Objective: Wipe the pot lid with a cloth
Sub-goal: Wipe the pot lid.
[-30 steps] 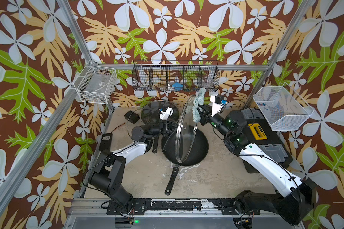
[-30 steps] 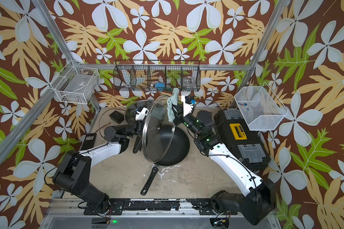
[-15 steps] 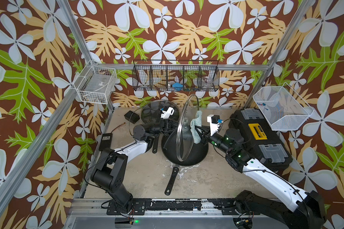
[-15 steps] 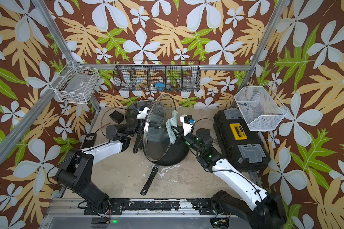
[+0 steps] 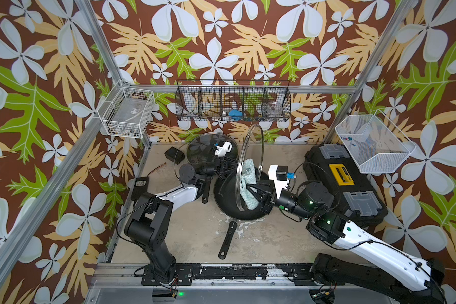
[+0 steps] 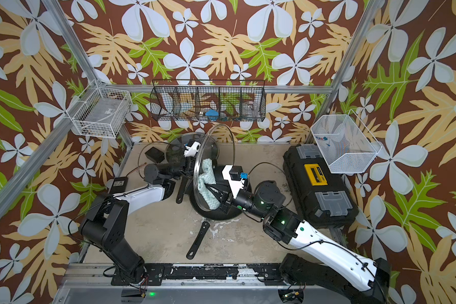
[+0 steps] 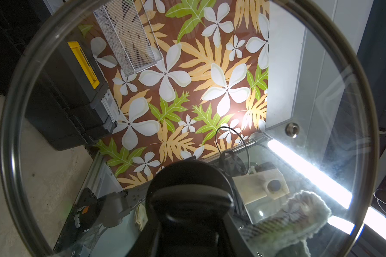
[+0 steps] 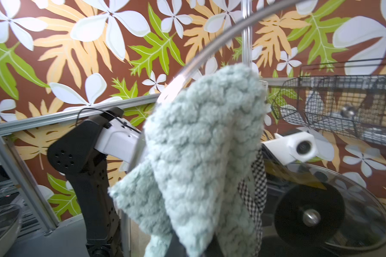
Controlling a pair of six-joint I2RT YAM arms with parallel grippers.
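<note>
Over the frying pan (image 5: 221, 196), your left gripper (image 5: 227, 168) clamps the pot lid (image 5: 253, 143) by its handle (image 7: 189, 195); expect slick, fragile glass. Right gripper (image 5: 252, 189) pinches the soft cloth (image 8: 201, 155).

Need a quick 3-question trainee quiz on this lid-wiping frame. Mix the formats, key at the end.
1. True or false: the pot lid lies flat on the frying pan.
2. What is the right gripper holding against the glass? A) the cloth B) a sponge C) a brush
3. Fill in: the left gripper grips the lid by its black ____.

Key:
1. False. It is held up on edge over the pan.
2. A
3. handle
</note>
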